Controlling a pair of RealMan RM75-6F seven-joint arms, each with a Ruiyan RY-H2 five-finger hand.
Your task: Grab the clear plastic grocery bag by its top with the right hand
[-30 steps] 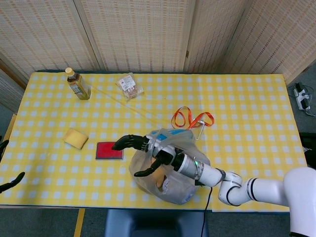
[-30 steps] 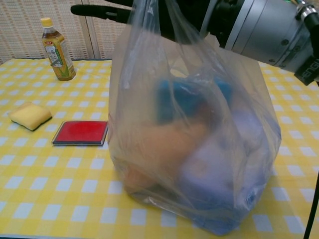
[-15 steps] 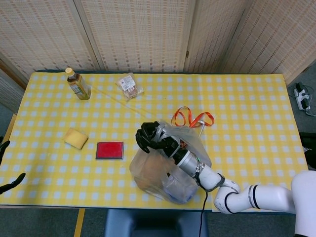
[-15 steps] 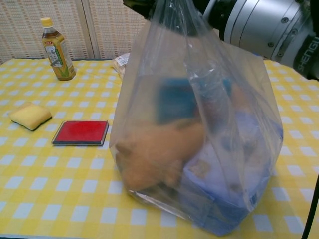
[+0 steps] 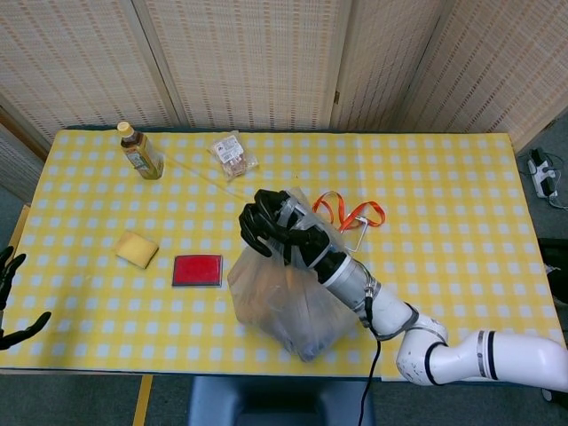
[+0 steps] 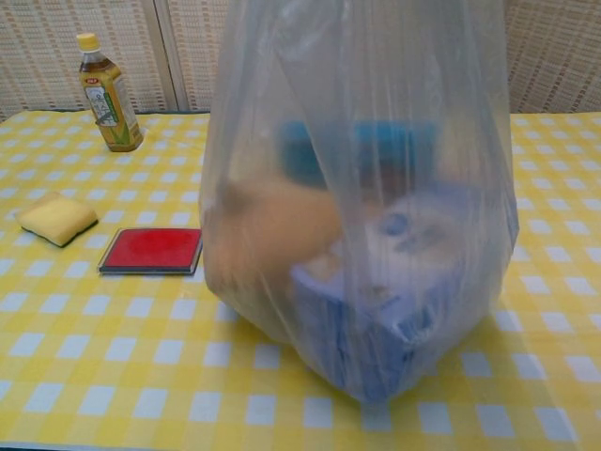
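Note:
The clear plastic grocery bag (image 5: 286, 302) hangs full near the table's front edge, with blue and orange items showing through its wall (image 6: 362, 244). My right hand (image 5: 273, 228) grips the gathered top of the bag, fingers curled around the plastic, and the bag is stretched tall beneath it. In the chest view the right hand is out of frame above. My left hand (image 5: 11, 302) shows at the far left edge of the head view, off the table, fingers apart and holding nothing.
A red flat case (image 5: 197, 270) and a yellow sponge (image 5: 136, 249) lie left of the bag. A tea bottle (image 5: 140, 152) and a snack packet (image 5: 233, 154) stand at the back. An orange lanyard (image 5: 346, 213) lies just behind the bag.
My right hand closed on the bag's top and rose, pulling the bag up taller. The hand left the chest view. My left hand shifted slightly at the frame edge.

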